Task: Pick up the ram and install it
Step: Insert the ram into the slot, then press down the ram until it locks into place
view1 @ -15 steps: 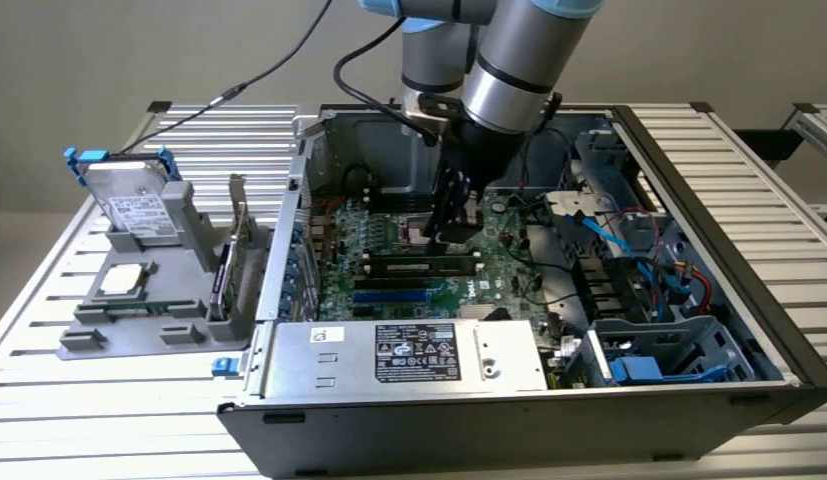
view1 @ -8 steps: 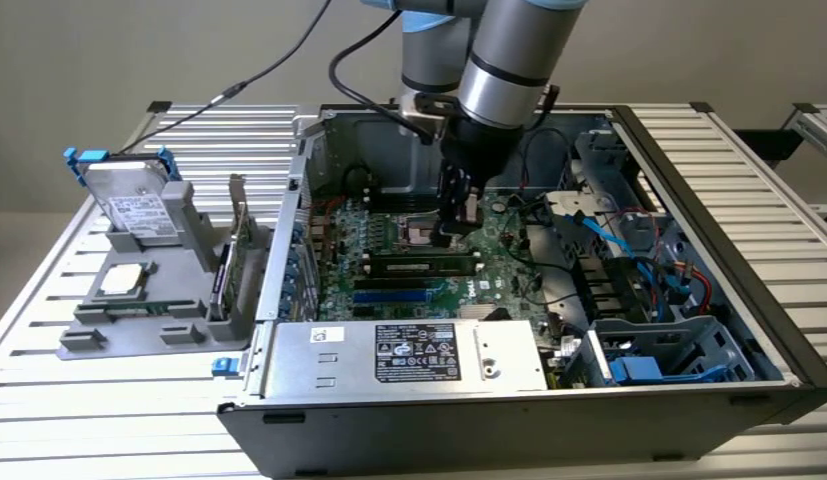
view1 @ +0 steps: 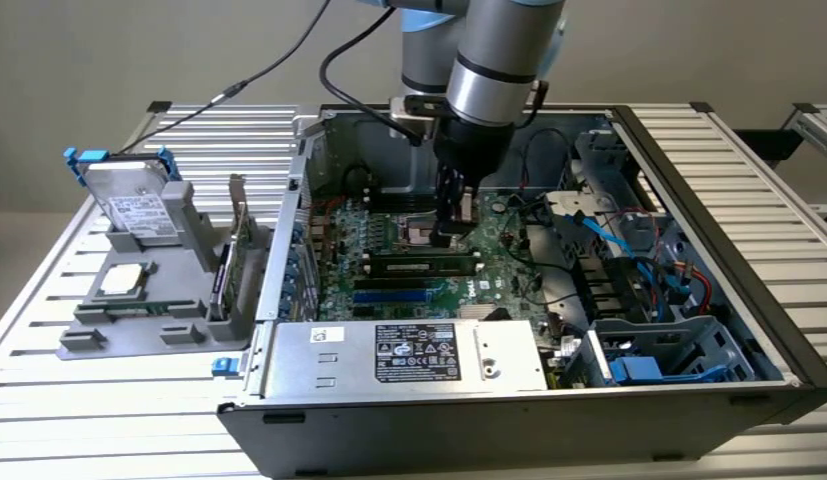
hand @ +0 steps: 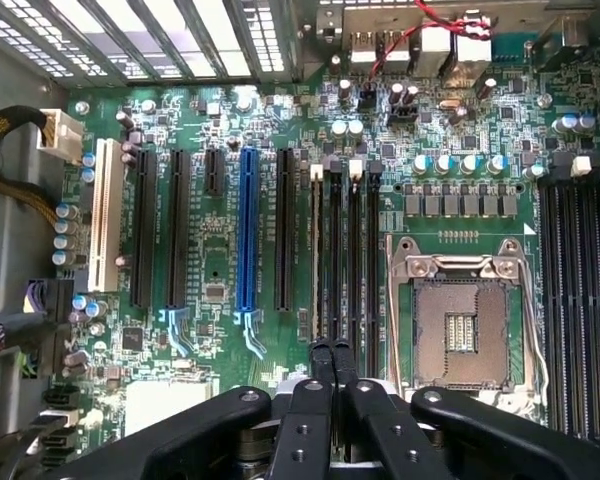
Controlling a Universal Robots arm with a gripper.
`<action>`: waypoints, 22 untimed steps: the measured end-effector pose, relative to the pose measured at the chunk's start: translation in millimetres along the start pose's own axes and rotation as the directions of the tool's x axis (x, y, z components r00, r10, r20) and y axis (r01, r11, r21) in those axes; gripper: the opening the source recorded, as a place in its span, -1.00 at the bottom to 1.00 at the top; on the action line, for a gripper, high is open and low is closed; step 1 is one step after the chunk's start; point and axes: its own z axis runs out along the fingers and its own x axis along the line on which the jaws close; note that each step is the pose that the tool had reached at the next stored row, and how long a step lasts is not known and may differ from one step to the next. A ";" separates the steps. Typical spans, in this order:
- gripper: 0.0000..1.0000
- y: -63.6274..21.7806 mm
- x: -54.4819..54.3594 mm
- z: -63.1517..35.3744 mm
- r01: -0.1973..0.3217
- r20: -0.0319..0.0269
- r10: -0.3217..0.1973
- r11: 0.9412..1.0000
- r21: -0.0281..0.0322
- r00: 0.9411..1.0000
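Observation:
The ram [view1: 416, 265], a long dark-green stick with black chips, lies along a memory slot on the motherboard [view1: 386, 235] inside the open computer case. My gripper [view1: 448, 238] hangs straight down over the stick, a little right of its middle in the exterior view, close above it; whether it touches is unclear. In the wrist view the gripper [hand: 330, 348] is shut, its two black fingertips pressed together with nothing between them, right over the row of narrow memory slots [hand: 332, 250] beside the empty processor socket [hand: 462, 320].
A grey tray [view1: 133, 330] outside the case holds a hard drive [view1: 130, 205], a square silver chip [view1: 125, 281] and an upright green card [view1: 230, 265]. The power supply [view1: 406, 355] sits at the case front, and loose cables [view1: 627, 250] fill the exterior view's right side.

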 end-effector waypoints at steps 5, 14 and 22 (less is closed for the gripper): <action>-0.80 11.7 -0.1 1.9 -0.002 -0.007 0.002 1.000 0.017 1.000; -0.80 19.5 -0.3 3.2 -0.003 -0.009 0.003 0.999 0.036 1.000; -0.80 19.5 -0.3 3.2 -0.003 -0.009 0.003 0.999 0.036 1.000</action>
